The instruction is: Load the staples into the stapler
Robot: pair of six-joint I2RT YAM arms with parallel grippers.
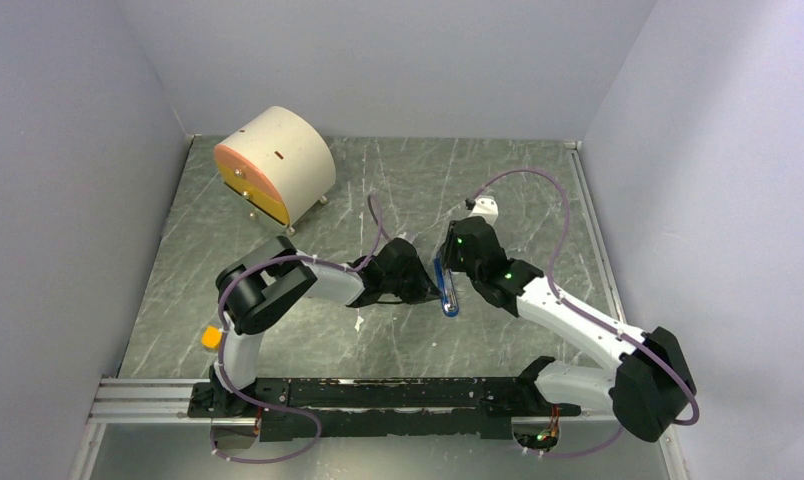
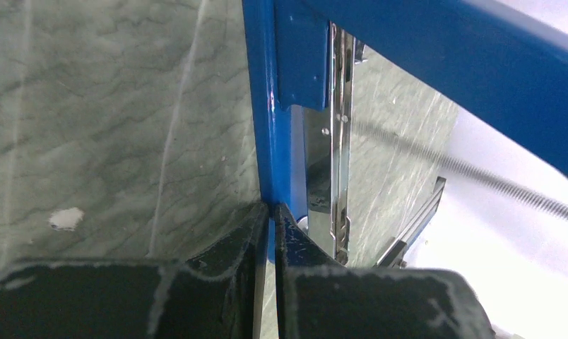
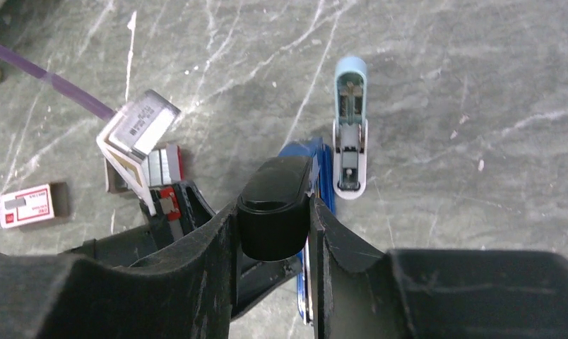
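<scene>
Holding the stapler [image 1: 446,290] open and steady looks to be the step in hand; it sits at the centre of the overhead view, between the two arms. In the left wrist view the left end effector [image 2: 270,212] is narrow, pinching a thin blue edge of the body at bottom centre. The bright metal magazine channel [image 2: 334,141] is exposed just to its right. In the right wrist view the right end effector [image 3: 273,236] is clamped around the black cap [image 3: 275,183] at lower centre.

To do this well, I judge that both grips should hold firm without twisting against each other, since the left pinch is on a slim edge and could slip. One arm must let go to fetch the staples, so the opened stapler should rest stably first. The staples [image 3: 164,164] appear to be the grey ribbed block left of centre, beside the left arm's white camera mount [image 3: 141,120], not yet in the channel.

The surface [image 1: 428,180] is grey-green and marbled. An orange block [image 1: 211,337] lies at its lower left and a cream drum [image 1: 273,165] stands at upper left. Pale grey walls [image 1: 398,60] close three sides.
</scene>
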